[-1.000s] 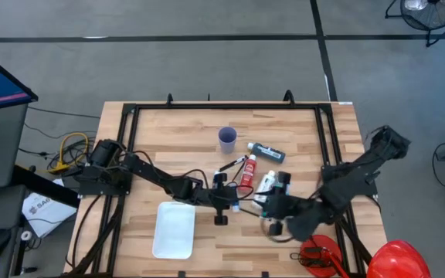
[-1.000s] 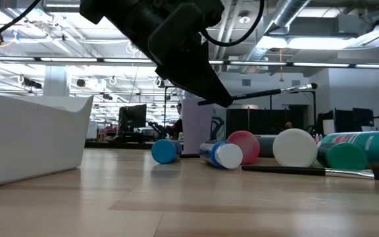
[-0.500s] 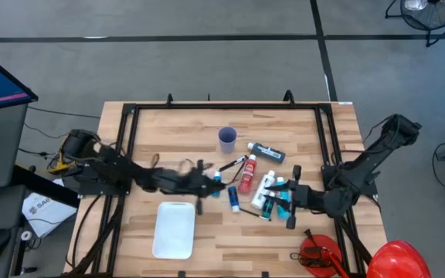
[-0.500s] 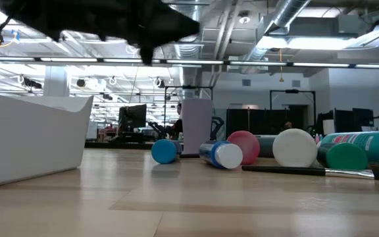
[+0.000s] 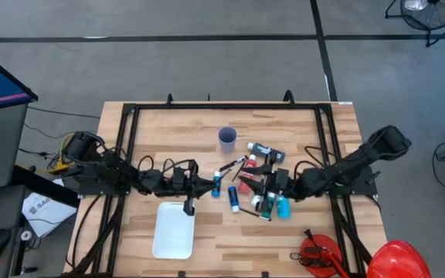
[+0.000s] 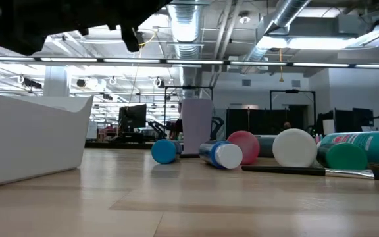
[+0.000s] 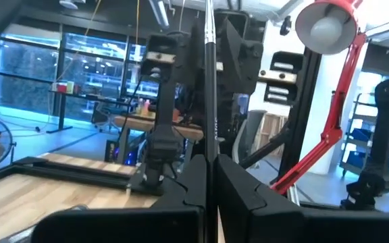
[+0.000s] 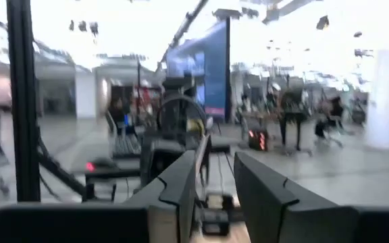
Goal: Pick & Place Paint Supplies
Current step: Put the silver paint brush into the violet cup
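High view: the left hand (image 5: 195,188) hangs over the left half of the tabletop (image 5: 161,131), just above the far rim of the white tray (image 5: 173,230), which lies close to the front edge. In the left wrist view that hand (image 7: 211,183) is clenched on a thin dark-handled brush (image 7: 209,81), which stands upright out of the closed fingers; from above, the brush (image 5: 188,203) shows as a short dark stroke over the light blue bottle. The right hand (image 5: 272,185) hovers right of the tabletop's middle, over the heap of paint bottles. In the right wrist view its two fingers (image 8: 181,182) stand parted, with a clear gap and nothing gripped between them. The supplies lie clustered around the middle of the tabletop: a light blue bottle (image 5: 216,186), a dark blue bottle (image 5: 233,199) beside it toward the front edge, a red bottle (image 5: 246,179) partly under the right arm, a teal bottle (image 5: 284,207) toward the front edge and a dark bottle (image 5: 267,152) toward the far edge. A purple cup (image 5: 227,139) stands upright, nearest the far edge. From the low view the bottles lie on their sides with caps toward the camera, the teal bottle (image 6: 357,150) nearest, and a second brush (image 6: 314,171) lies flat on the wood in front of them. The head of a red desk lamp hangs off the tabletop's front right corner.
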You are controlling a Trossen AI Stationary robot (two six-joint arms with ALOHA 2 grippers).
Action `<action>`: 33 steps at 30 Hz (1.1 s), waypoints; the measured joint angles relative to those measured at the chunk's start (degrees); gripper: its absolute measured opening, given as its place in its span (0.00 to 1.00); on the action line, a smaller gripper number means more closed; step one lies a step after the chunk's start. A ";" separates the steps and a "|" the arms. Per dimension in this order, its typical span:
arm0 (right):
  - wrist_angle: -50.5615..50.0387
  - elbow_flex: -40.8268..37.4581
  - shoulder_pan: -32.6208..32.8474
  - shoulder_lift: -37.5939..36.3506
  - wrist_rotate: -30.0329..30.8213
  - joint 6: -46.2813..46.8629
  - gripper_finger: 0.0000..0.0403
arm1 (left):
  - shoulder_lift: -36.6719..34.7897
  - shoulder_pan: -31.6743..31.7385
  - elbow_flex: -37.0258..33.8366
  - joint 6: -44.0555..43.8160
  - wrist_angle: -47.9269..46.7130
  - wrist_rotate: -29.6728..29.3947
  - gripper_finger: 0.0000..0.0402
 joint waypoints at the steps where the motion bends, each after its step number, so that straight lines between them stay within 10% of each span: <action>1: 1.19 0.00 -0.87 0.65 -1.32 0.56 0.25 | 0.35 -0.10 0.32 -0.08 0.09 -0.03 0.01; 17: -0.16 0.00 -5.20 1.40 -12.02 10.08 0.60 | 0.43 -0.84 0.90 -1.14 -0.08 -2.49 0.01; 33: 4.43 0.20 -8.14 1.36 -11.97 11.59 0.62 | 0.43 2.68 3.45 0.00 -0.77 -1.46 0.01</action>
